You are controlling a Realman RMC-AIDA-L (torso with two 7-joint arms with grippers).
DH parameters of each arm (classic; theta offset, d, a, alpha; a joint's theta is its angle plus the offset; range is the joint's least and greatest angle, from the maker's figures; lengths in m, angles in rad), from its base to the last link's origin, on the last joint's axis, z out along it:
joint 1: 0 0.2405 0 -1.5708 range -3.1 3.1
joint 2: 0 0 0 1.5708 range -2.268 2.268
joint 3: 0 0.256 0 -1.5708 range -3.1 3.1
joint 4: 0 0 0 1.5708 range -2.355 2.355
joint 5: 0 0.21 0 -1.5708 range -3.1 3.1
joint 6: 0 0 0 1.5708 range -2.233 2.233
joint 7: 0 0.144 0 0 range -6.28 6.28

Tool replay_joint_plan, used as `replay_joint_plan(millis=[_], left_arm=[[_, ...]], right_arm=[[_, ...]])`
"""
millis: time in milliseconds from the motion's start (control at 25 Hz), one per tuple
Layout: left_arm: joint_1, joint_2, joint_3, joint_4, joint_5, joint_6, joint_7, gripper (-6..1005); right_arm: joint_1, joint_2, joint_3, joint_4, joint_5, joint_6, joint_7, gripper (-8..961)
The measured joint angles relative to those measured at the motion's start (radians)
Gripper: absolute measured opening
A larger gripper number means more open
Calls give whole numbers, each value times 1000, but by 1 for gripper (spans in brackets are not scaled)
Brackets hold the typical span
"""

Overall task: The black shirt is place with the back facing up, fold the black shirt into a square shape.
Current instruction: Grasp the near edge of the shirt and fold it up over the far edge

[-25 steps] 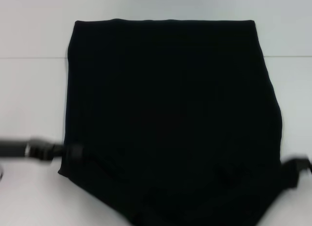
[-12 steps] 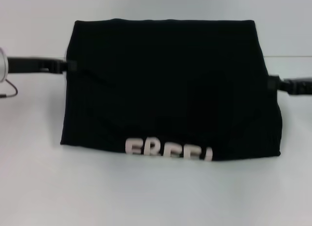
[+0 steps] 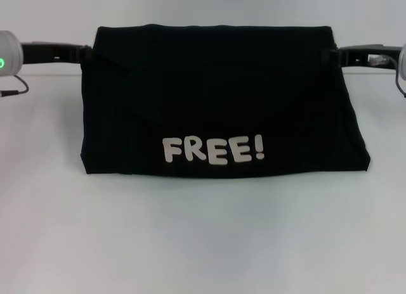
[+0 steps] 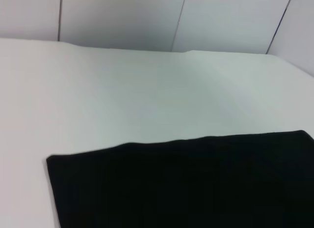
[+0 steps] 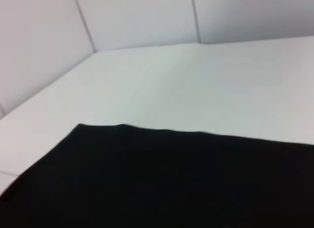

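Note:
The black shirt (image 3: 222, 97) lies on the white table, folded into a wide band, with cream letters "FREE!" (image 3: 212, 149) facing up near its front fold. My left gripper (image 3: 90, 53) is at the shirt's far left corner and my right gripper (image 3: 328, 55) at its far right corner. Each is shut on the folded-over edge of the fabric. In both wrist views black cloth shows below the white table and the panelled wall, and no fingers are in sight.
The white table (image 3: 203, 243) stretches in front of the shirt and to both sides. A panelled wall (image 4: 147, 16) rises behind the table's far edge. A cable (image 3: 16, 91) hangs from my left arm at the left edge.
Both grippers have carried the shirt's near edge up and away to the far edge. This folded the shirt over and turned the "FREE!" letters fully into view.

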Motion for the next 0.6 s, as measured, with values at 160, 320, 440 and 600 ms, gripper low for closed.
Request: replay_joint_plan(millis=[160, 320, 440, 600], left_arm=[[-14, -3, 9, -2, 0, -30, -1, 2], [-24, -6, 9, -31, 0, -74, 12, 3], [-31, -8, 9, -67, 0, -115, 37, 3], [-36, -25, 9, -93, 2, -167, 68, 2]], right_arm=[[6, -5, -11, 0, 5, 30, 12, 39], [5, -12, -11, 4, 16, 40, 12, 43], [1, -11, -11, 22, 23, 65, 1, 45], [-4, 10, -11, 42, 26, 126, -6, 49]])
